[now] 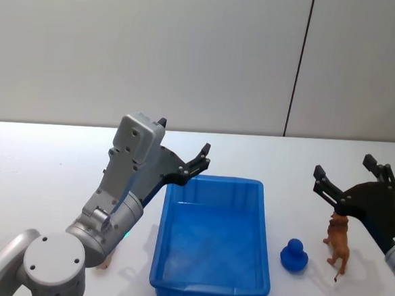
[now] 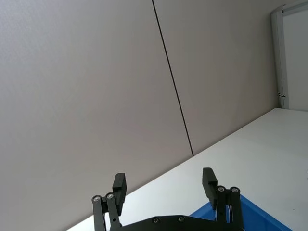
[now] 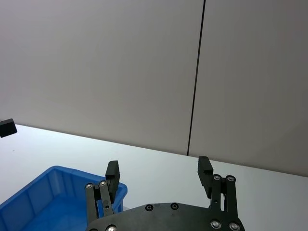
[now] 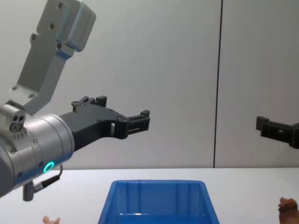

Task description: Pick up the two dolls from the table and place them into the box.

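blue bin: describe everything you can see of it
The blue bin is a rectangular, glossy plastic tub with a thick rim and vertical ribs on its inner wall. It sits upright on the white table, long side running away from the robot, its floor bare. Only the table touches it: the left gripper hangs open above its far left corner, the right gripper open off to its right.

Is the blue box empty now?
Empty: the box shows a bare floor in the head view; the brown doll stands outside it.
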